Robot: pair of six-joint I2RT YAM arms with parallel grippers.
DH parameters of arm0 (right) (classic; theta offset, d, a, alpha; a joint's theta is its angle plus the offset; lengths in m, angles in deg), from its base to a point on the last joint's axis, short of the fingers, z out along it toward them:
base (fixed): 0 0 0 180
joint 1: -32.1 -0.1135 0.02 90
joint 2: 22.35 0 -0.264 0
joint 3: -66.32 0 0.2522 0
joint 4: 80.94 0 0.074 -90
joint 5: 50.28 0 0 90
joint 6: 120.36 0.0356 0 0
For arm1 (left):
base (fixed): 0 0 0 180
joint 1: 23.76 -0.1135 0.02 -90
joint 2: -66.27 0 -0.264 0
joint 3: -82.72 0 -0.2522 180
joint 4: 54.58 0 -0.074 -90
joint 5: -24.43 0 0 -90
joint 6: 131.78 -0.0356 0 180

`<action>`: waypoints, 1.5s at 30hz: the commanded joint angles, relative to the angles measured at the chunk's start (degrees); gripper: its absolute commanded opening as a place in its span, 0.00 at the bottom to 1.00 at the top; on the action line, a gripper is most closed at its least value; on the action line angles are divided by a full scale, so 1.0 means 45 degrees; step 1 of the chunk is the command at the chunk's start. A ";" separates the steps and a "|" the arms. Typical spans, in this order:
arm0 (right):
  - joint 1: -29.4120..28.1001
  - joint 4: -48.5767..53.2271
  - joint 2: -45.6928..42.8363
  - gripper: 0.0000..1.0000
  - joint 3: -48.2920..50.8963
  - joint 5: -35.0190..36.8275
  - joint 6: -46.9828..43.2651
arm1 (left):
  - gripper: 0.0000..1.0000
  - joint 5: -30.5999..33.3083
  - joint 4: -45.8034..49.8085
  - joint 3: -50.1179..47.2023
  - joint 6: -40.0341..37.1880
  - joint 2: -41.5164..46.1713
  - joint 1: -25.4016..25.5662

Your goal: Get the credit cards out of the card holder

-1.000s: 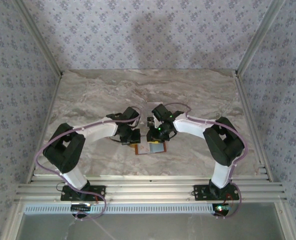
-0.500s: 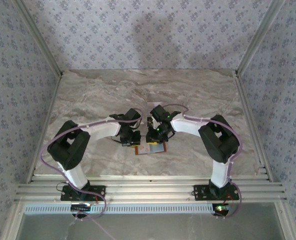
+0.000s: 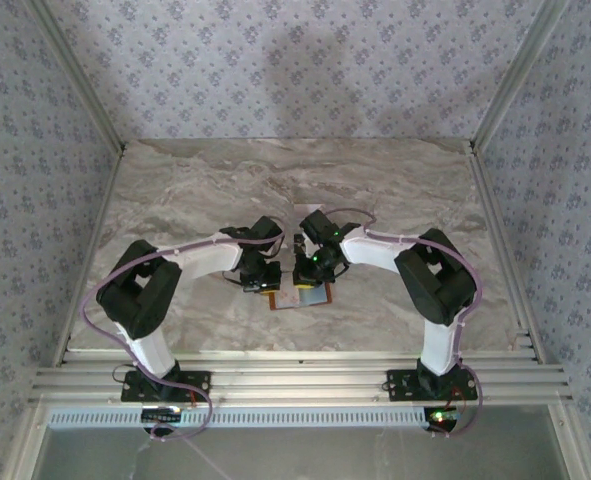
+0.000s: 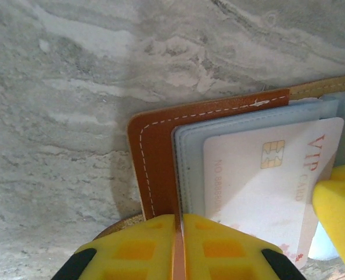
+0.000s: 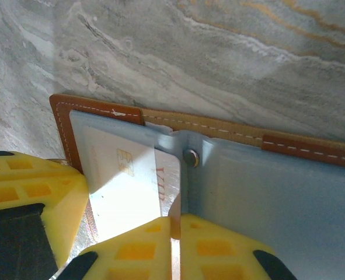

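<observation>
Two arms have crept in toward the card holder [image 3: 297,297] over the last second, the right one's elbow swinging in the most. So I'd say the pull is set up, but nothing's out yet. The left fingers [image 4: 131,254] are squeezed together on the holder's left brown edge, pinning it open on the surface [image 4: 73,87]. Count: one card holder, and just one card [image 4: 260,186] I can actually make out, a white VIP one with a chip, tucked in the holder's left grey-blue pocket. The right fingers [image 5: 219,254] are pinched tight at that card's end by the holder's spine, looks like on the card itself.
</observation>
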 commanded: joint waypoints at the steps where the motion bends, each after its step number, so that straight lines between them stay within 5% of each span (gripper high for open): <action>1: 0.0027 0.0302 -0.0346 0.08 0.0212 0.0249 -0.0128 | 0.13 0.0652 0.1054 0.0080 -0.0301 -0.0374 0.0109; 10: 0.0221 0.0200 -0.0841 0.07 0.0476 0.0363 -0.0077 | 0.13 0.1097 0.1416 0.0203 -0.0433 -0.0412 0.0108; 16: 0.0238 -0.0853 -0.0407 0.19 0.0780 -0.0463 0.0384 | 0.13 0.1061 0.1408 0.0314 -0.0452 -0.0472 0.0158; 27: 0.0440 -0.1961 -0.0180 0.25 0.1421 -0.1281 0.0668 | 0.13 0.1029 0.1735 0.0316 -0.0472 -0.0530 0.0179; 38: 0.0528 -0.2981 0.0176 0.24 0.1650 -0.2013 0.0999 | 0.13 0.1029 0.1774 0.0372 -0.0474 -0.0725 0.0230; 45: 0.0594 -0.3160 0.0160 0.15 0.1787 -0.2093 0.1043 | 0.13 0.1050 0.1861 0.0414 -0.0492 -0.0765 0.0241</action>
